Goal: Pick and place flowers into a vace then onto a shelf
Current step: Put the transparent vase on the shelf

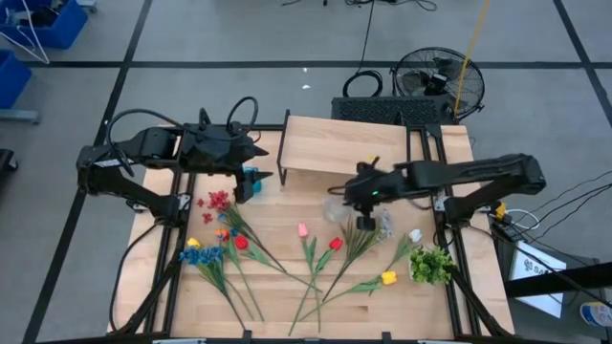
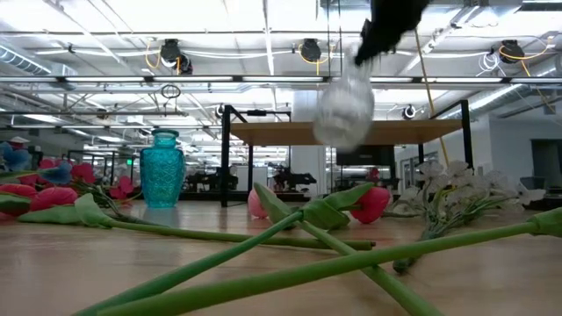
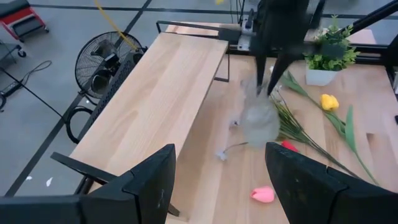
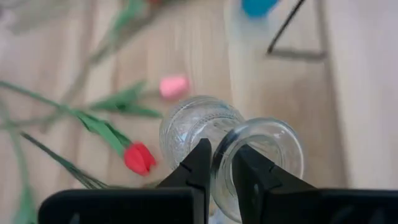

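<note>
Right gripper (image 4: 217,171) pinching clear glass vase (image 4: 258,155) rim, apparently lifted off table (image 1: 277,287), shelf (image 1: 354,148) edge beyond, left gripper (image 3: 217,180) spread wide near teal vase (image 1: 251,180)

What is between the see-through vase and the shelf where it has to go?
Nothing visible. The right gripper pinches the clear vase's rim and holds it in the air beside the shelf. The shelf top looks bare. The teal vase stands off by its other end.
</note>
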Controlling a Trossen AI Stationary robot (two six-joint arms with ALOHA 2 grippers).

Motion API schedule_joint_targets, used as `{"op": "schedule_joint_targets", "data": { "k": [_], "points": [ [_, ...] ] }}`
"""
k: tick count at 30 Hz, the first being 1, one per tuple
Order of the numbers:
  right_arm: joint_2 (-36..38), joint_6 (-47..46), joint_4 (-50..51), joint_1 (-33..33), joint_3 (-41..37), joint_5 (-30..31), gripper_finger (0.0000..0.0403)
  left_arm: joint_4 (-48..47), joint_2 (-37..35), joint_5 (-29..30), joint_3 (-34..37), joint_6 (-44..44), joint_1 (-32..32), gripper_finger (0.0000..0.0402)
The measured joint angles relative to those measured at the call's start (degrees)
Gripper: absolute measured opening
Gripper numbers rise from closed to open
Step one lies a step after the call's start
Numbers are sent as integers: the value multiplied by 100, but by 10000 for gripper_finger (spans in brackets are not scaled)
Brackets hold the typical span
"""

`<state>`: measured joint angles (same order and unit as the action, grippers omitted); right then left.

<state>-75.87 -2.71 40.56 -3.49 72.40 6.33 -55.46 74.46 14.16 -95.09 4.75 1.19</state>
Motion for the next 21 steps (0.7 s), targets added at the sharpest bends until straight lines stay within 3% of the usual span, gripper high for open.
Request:
{"op": "schedule_joint_targets", "data": {
  "k": [3, 11, 15, 18, 21],
  "points": [
    [261, 260, 203, -2, 500, 621, 33, -1, 0, 91, 0, -5, 0, 255],
    [296, 1104, 2344, 460, 2405, 2543, 33, 2, 0, 136, 0, -20, 0, 255],
    [162, 795, 2982, 1163, 2935, 2107, 36, 2, 0, 137, 0, -22, 0, 255],
    [56, 518, 3561, 1636, 2953, 1470, 42, 2, 0, 139, 0, -22, 0, 255],
    [-30, 544, 3962, 1933, 2801, 1342, 40, 2, 0, 139, 0, 6, 0, 255]
  ]
}}
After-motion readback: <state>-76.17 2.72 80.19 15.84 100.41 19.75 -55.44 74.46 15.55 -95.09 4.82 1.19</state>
